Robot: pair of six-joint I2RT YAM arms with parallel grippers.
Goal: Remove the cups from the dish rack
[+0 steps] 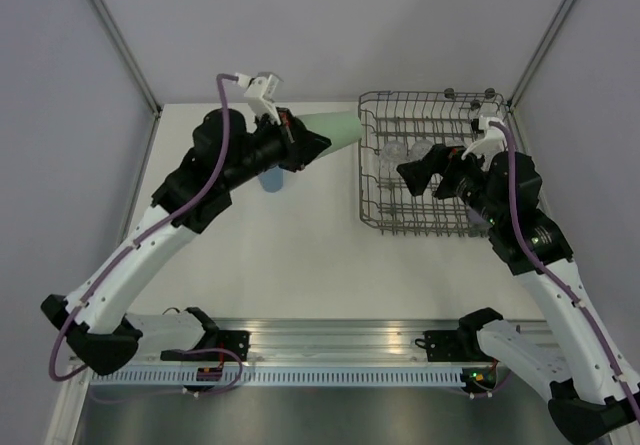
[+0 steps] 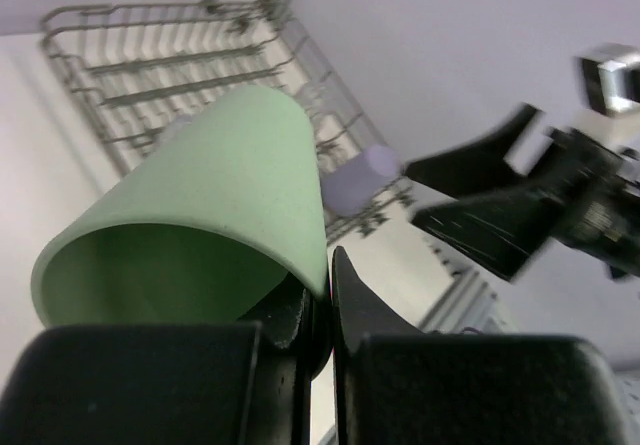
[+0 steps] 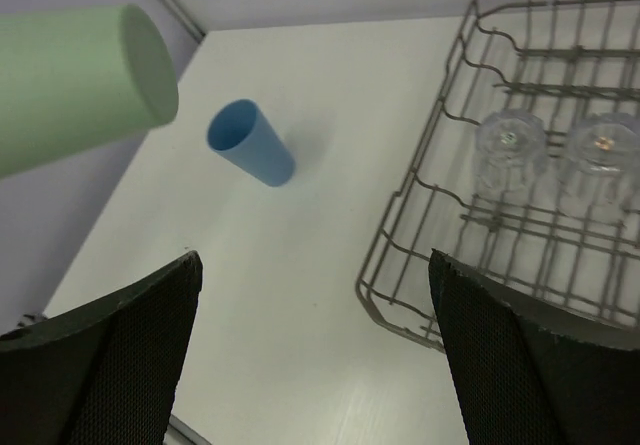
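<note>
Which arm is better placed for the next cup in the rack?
Right: right end effector, open, is at the dish rack near clear glasses; left end effector holds the green cup.

- pale green cup (image 1: 335, 125): just the one
- blue cup (image 3: 250, 143): one
- lavender cup (image 2: 352, 177): one
- clear glasses (image 3: 508, 150): I count two, can't tell if more are hidden
- dish rack (image 1: 410, 223): one
- my grippers: two, left gripper (image 2: 328, 260) and right gripper (image 3: 312, 260)
</note>
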